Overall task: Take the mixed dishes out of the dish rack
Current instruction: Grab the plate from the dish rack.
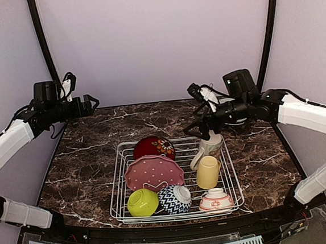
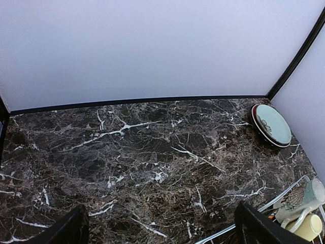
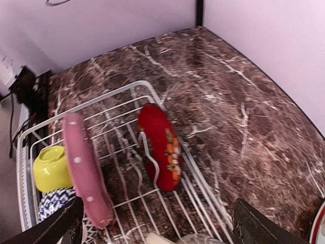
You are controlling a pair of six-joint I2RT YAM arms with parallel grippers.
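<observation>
The white dish rack (image 1: 115, 177) stands at the table's front centre. It holds an upright red plate (image 1: 154, 147), a pink dotted plate (image 1: 154, 173), a lime bowl (image 1: 142, 202), a navy-zigzag bowl (image 1: 175, 198), a pink-white bowl (image 1: 216, 200), a yellow mug (image 1: 208, 172) and a cream mug (image 1: 209, 146). My right gripper (image 1: 194, 111) hangs open above the rack's back right corner, over the cream mug, holding nothing. From its wrist I see the red plate (image 3: 160, 147) and pink plate (image 3: 84, 168). My left gripper (image 1: 94, 100) is open and empty, high at the back left. A teal plate (image 2: 272, 124) lies at the back right.
Lilac backdrop walls close in the back and both sides. Black curved poles (image 1: 40, 35) stand at the two back corners. Bare marble table (image 1: 81, 163) shows left of the rack and behind it. A rack corner (image 2: 274, 203) shows at the lower right of the left wrist view.
</observation>
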